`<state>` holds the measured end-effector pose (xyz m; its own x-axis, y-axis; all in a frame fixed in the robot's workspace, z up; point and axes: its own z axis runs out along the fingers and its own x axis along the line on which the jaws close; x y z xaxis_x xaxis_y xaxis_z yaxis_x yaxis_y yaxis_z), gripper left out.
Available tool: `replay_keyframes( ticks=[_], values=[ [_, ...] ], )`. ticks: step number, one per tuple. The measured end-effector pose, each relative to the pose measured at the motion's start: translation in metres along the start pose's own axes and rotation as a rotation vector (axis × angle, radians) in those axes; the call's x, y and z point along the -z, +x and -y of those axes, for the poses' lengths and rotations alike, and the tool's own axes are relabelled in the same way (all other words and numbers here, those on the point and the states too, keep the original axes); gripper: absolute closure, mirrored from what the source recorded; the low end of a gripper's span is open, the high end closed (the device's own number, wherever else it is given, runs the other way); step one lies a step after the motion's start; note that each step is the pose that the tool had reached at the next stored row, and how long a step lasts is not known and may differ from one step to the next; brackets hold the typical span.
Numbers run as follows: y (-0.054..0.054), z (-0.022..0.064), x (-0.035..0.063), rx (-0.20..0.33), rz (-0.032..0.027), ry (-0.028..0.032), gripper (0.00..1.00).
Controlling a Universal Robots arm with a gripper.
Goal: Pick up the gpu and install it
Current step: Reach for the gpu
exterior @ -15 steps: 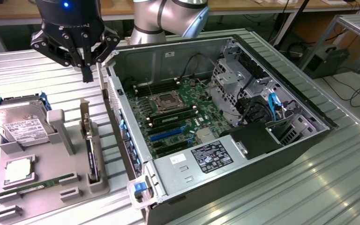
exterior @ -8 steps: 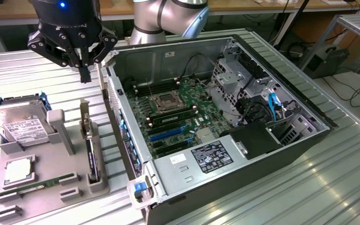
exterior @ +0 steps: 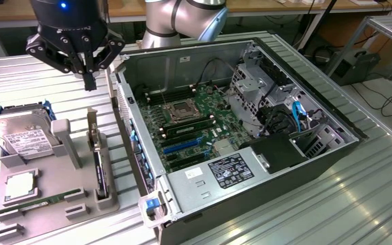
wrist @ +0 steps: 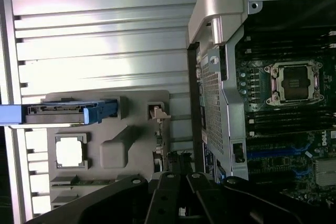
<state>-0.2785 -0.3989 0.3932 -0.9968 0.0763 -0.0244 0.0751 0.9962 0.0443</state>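
The gpu (exterior: 100,168) stands on edge in a slot of the grey holder tray (exterior: 53,214), black card low, silver bracket end pointing up. My gripper (exterior: 90,81) hangs above the table, a little behind and above the bracket, shut and holding nothing. In the wrist view the gpu (wrist: 157,129) shows edge-on along the tray (wrist: 113,153), just ahead of my gripper (wrist: 177,184). The open computer case (exterior: 182,61) lies beside the tray, its motherboard (exterior: 196,127) with blue expansion slots (exterior: 181,147) exposed.
On the tray also sit a silver hard drive (exterior: 20,135) in a blue carrier, a square processor (exterior: 20,185) and a green memory stick (exterior: 38,202). The case wall (exterior: 129,138) stands close to the gpu. Ribbed metal tabletop (exterior: 359,204) surrounds everything.
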Motion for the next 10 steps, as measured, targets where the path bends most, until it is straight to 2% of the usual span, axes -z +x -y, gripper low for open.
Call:
replay_keyframes(
  ticks=[10],
  values=[
    [0.0057,0.0004,0.0001,0.000,0.0000,0.0000,0.89]
  ],
)
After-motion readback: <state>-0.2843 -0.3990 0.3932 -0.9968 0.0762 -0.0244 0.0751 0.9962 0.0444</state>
